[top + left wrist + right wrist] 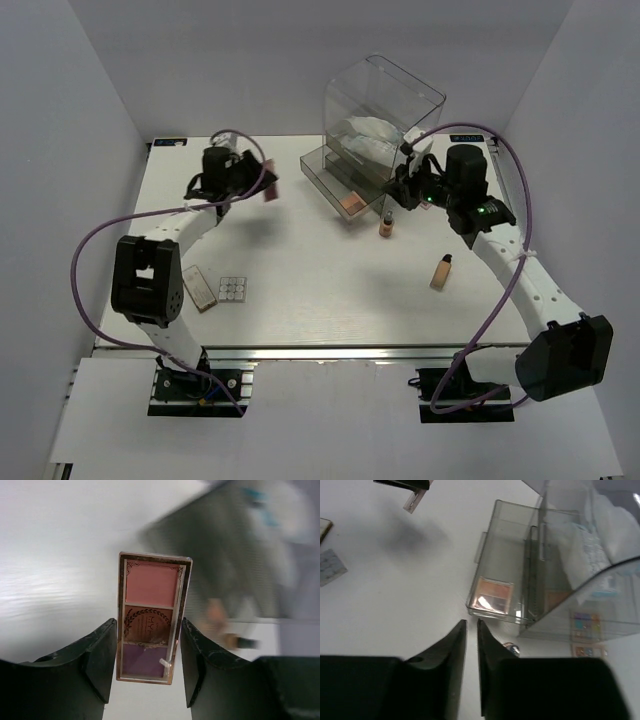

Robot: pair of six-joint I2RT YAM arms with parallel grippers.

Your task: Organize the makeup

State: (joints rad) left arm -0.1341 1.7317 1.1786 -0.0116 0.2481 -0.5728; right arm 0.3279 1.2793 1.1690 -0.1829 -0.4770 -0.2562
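Pink palette (152, 617): clamped between the left tool's (148, 662) fingers, lifted off the counter (320, 290).
Slip risk: only its lower end is pinched — a swing could tilt or drop it.
Right tool (471, 645): fingers nearly together, holding nothing; open drawer (507, 587) just ahead — a collision risk.
Writing: dark emblem on the palette's middle pan, unreadable.

Between the matt black plastic fingers (100, 665) of the left pincer (148, 662), the flat rectangular palette (152, 615) shows a glossy bronze-edged frame around powdery matt pink, brown and purple pans. Ahead of the right pincer (471, 630), the tall clear plastic box (580, 565) gleams smooth and transparent, its open smoky drawer (502, 565) glossy. The white table (300, 270) looks smooth and matt.
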